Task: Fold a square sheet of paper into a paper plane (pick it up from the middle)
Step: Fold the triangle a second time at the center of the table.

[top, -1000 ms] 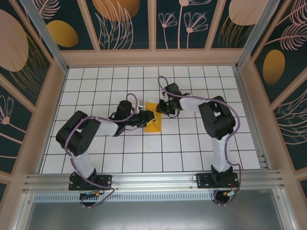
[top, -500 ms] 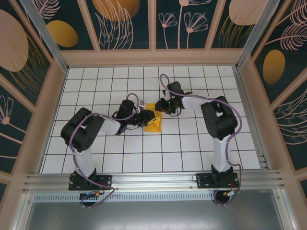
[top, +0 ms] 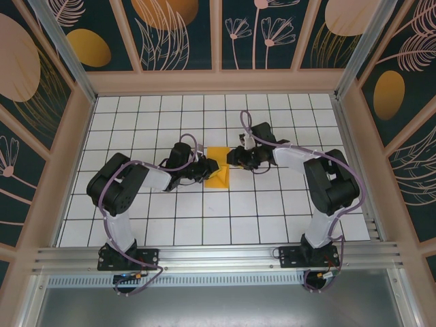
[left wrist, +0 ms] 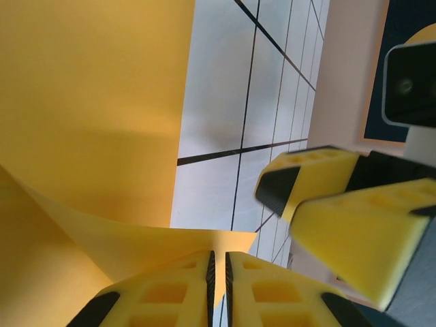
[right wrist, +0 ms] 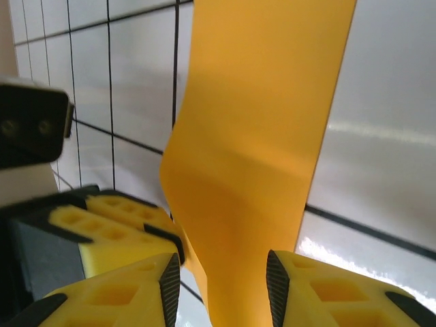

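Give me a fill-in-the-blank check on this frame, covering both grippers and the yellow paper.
1. The left gripper is ____ on an edge of the paper.
2. The right gripper has its jaws ____, with the paper running between them.
3. Under the paper is a floor of white ____ with dark lines.
Missing words: shut; open; tiles.
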